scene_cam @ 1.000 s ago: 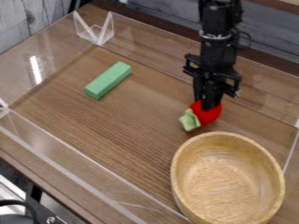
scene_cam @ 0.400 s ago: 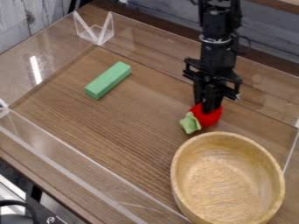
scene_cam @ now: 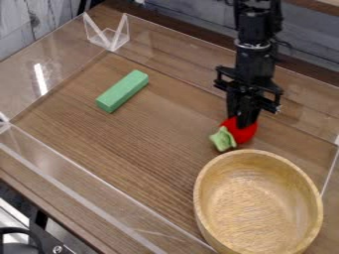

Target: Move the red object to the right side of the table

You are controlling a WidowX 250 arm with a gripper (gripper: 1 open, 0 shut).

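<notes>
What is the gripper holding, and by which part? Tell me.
The gripper appears to hold the red object by its upper red part, away from the green leafy end.

Wooden bowl [scene_cam: 259,206] cut off at bottom, pincer tips [scene_cam: 241,117] blurred

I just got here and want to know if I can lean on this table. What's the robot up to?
The arm is reaching down over the right part of the table, and its claw is closed on the red toy, which has a green leafy end. The toy is just beyond the bowl. Whether it is touching the wood or slightly lifted, I can't tell. The green block lies apart, over on the left.
</notes>
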